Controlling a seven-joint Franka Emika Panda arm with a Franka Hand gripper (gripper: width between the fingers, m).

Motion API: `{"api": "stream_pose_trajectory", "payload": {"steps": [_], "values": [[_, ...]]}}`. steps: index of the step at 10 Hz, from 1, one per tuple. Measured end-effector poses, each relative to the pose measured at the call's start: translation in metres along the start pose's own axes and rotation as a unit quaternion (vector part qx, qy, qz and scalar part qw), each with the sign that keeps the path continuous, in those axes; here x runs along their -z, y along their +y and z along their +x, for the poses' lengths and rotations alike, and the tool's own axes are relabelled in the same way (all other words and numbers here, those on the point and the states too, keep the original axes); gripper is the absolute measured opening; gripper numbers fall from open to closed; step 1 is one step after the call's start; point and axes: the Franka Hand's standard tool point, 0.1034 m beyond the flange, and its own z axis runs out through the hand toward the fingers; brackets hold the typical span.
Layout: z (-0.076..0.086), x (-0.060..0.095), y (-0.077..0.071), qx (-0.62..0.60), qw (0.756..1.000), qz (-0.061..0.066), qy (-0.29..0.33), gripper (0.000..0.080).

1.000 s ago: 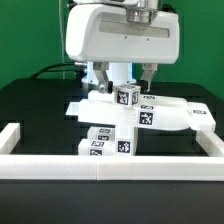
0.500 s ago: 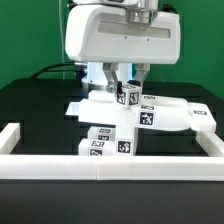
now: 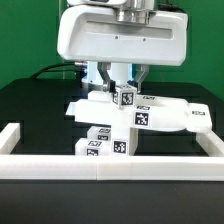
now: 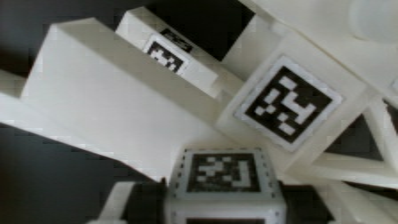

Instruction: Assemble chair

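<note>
The chair parts lie on the black table. A wide white slab (image 3: 165, 117) carries tags, and tagged bars (image 3: 108, 142) sit in front of it, toward the border rail. My gripper (image 3: 125, 90) hangs over the slab's middle part, shut on a small tagged cube-ended piece (image 3: 125, 97) that stands on the slab. In the wrist view this piece (image 4: 222, 172) sits between my fingers (image 4: 121, 203), above the slab (image 4: 125, 95), which shows a large tag (image 4: 285, 100). Where the piece meets the slab is hidden.
A long plain white border rail (image 3: 110, 166) runs along the front, with side rails at the exterior view's left (image 3: 20, 135) and right (image 3: 210, 140). The arm's big white housing (image 3: 120, 35) hangs over the parts. A green backdrop stands behind.
The arm's housing has shifted a little toward the exterior view's left and looks larger. The small tagged piece and the chair parts stay almost where they were.
</note>
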Motion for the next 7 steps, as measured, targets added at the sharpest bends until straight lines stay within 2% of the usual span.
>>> {"api": "stream_pose_trajectory", "payload": {"steps": [2, 7], "values": [[0.0001, 0.0000, -0.0006, -0.071, 0.997, 0.000, 0.000, 0.0287], [0.0010, 0.0003, -0.0013, -0.239, 0.971, 0.001, 0.001, 0.0287]]}}
